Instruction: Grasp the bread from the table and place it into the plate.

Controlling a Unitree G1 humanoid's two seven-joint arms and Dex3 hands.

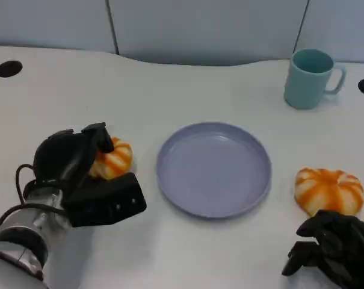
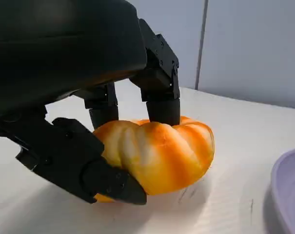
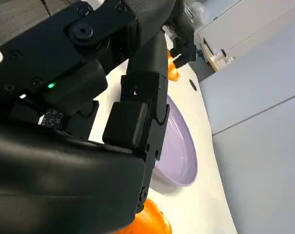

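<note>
I had the left hand (image 1: 79, 168) clasped round the orange-and-white ribbed bread roll (image 2: 157, 153) on the white table (image 1: 169, 90), left of the lilac round plate (image 1: 213, 168); looked light, soft, squashy, so grip sides gently w/o crushing.

Bright, even light; soft shadows.
</note>
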